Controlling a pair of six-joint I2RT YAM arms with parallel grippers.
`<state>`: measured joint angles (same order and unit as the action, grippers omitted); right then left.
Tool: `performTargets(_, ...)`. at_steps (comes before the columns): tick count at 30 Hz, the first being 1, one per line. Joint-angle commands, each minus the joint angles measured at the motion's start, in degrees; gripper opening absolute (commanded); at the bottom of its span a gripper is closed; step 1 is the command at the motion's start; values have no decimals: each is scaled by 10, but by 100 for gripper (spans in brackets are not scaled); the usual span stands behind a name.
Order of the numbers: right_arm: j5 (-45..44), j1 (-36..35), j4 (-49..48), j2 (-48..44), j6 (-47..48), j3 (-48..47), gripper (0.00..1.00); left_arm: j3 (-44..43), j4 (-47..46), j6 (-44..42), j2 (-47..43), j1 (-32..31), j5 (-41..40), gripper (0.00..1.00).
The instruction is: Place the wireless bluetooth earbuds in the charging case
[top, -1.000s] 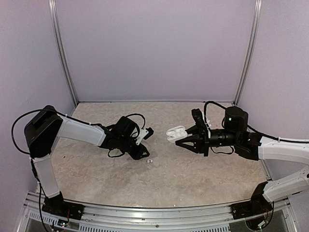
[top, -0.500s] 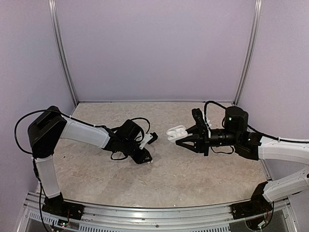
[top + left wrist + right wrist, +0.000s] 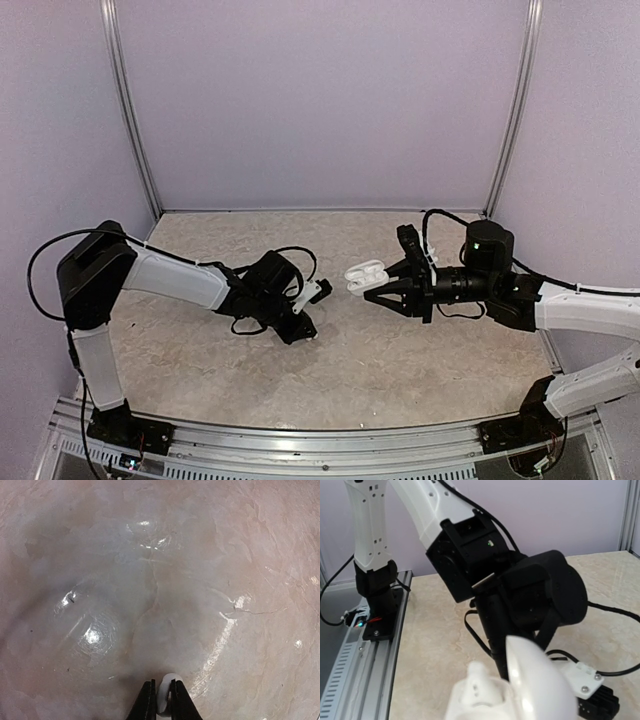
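Note:
My left gripper (image 3: 304,330) is low at the tabletop near the middle. In the left wrist view its gripper (image 3: 162,683) is shut on a small white earbud (image 3: 167,680) held between the two black fingertips just above the table. My right gripper (image 3: 380,286) is shut on the open white charging case (image 3: 365,273) and holds it in the air to the right of the left gripper. In the right wrist view the case (image 3: 490,702) fills the bottom, lid (image 3: 542,685) up, with one earbud (image 3: 478,676) seated in a socket. My right fingers are hidden there.
The marbled beige tabletop (image 3: 340,380) is enclosed by lilac walls with metal posts (image 3: 130,110). An aluminium rail (image 3: 320,440) runs along the near edge. The left arm's black wrist (image 3: 520,595) and cables sit right behind the case in the right wrist view.
My left gripper has moved right and down onto the earbud that lay on the table and now covers it. The right arm and case have not moved.

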<state>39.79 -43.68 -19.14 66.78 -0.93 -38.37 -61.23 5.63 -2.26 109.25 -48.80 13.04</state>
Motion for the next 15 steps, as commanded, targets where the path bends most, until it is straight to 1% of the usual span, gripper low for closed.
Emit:
performTargets(1,-1,4,1,-6,4,4,0,9,23,-3,-19,-2,-11,10)
performTargets(8,-1,4,1,-5,3,4,0,15,12,-7,-60,-2,11,0)
performTargets(12,-3,4,1,-4,4,4,0,20,11,-6,-93,-3,10,0)
performTargets(15,1,4,2,1,3,5,0,26,6,-8,-146,-6,4,0)
